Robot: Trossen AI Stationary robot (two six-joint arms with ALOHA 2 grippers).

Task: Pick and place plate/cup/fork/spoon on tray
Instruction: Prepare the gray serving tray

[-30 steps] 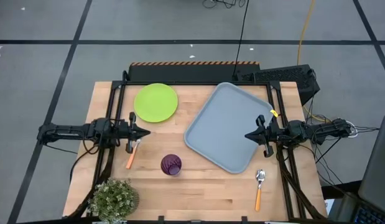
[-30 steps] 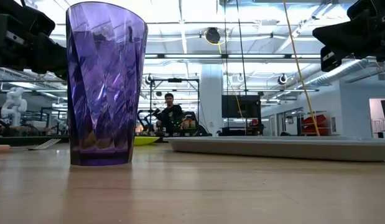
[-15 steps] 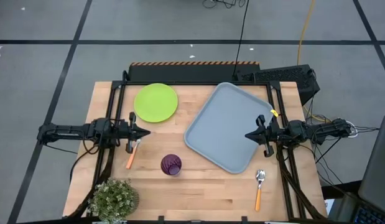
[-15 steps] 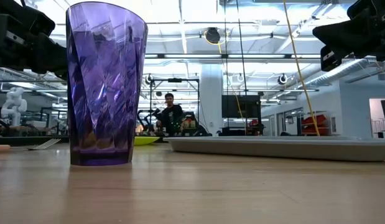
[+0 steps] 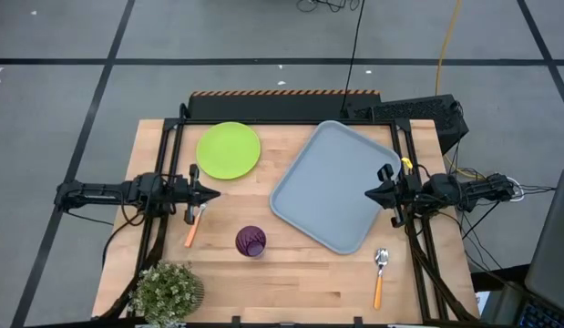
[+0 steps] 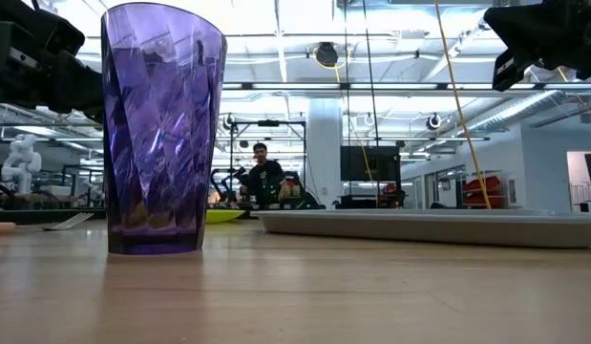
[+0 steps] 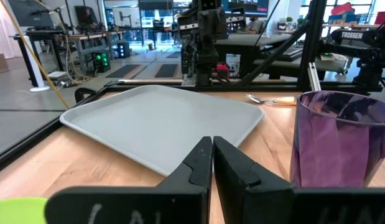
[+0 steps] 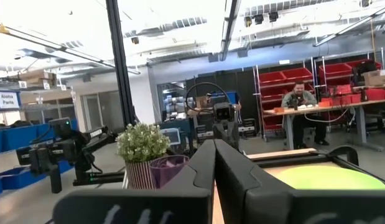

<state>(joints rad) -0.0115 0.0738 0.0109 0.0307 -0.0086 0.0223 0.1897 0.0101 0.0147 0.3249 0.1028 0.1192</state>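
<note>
On the bench nothing is on the tray (image 5: 332, 187) yet, which lies near the right edge, turned at an angle. The plate (image 5: 229, 149) rests near the far edge, left of the tray; it looks stiff, light and thin, so a grip on its rim is probably the only way. The cup (image 5: 251, 241) stands upright toward the near edge; it seems smooth and slippery, best pinched at its wall. The fork (image 5: 192, 227) lies near the left edge, the spoon (image 5: 380, 271) by the near right corner; both are slim and should be taken at the orange handle. The left gripper (image 5: 211, 193) hovers above the fork, fingers pressed together and empty. The right gripper (image 5: 371, 193) hangs over the tray's right rim, also pressed together, holding nothing.
</note>
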